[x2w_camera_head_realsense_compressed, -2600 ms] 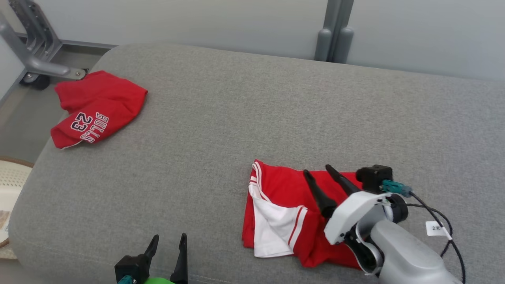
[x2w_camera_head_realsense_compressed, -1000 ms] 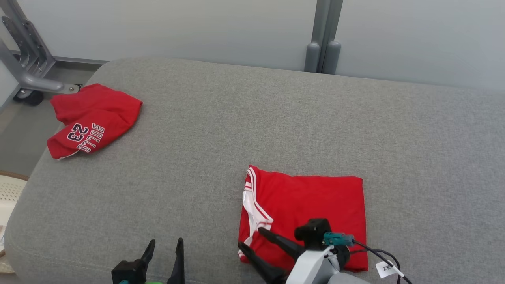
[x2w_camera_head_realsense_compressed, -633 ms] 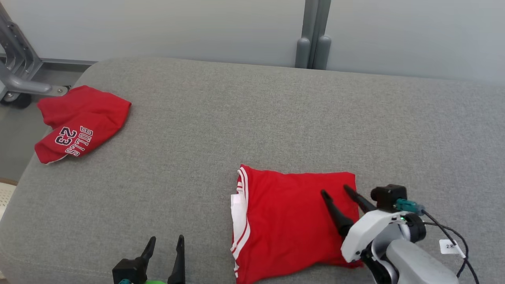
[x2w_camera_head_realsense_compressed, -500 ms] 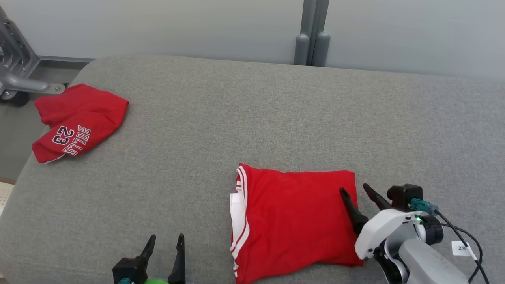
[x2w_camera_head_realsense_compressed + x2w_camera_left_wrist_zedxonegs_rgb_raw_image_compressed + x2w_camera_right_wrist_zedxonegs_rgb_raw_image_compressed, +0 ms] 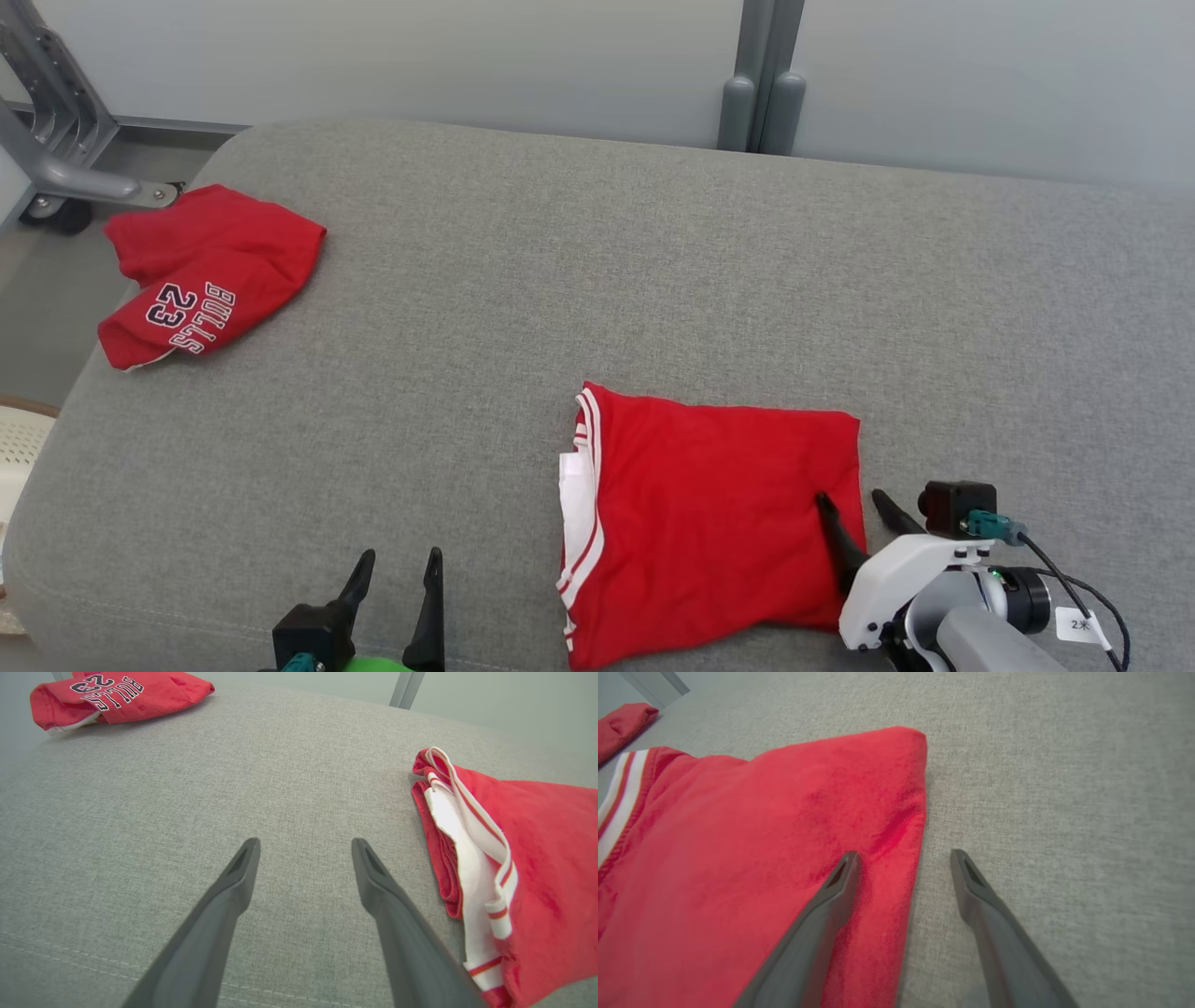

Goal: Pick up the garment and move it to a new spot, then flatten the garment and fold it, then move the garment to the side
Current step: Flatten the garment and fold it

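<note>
The garment (image 5: 709,523) is a red jersey with white-striped trim, lying folded into a rough rectangle on the grey cushion (image 5: 653,261). My right gripper (image 5: 850,499) is open and low at the garment's right edge. In the right wrist view one finger lies over the red cloth (image 5: 761,849) and the other over bare cushion, so the right gripper (image 5: 901,856) straddles that edge and holds nothing. The left gripper (image 5: 401,557) is open near the cushion's front edge, left of the garment. The left gripper (image 5: 303,842) has only cushion between its fingers, with the garment's trimmed side (image 5: 467,858) to its right.
A second red garment (image 5: 205,271) printed "BULLS 23" lies bunched at the cushion's far left corner. A wheeled metal frame (image 5: 65,159) stands on the floor beyond it. A grey post (image 5: 761,103) rises behind the cushion, and a pale basket (image 5: 19,448) sits at the left edge.
The right gripper swung from the garment's near-left corner across to its right edge and drew back toward me, still open. The garment now lies flat with red on top. The head camera shifted slightly.
</note>
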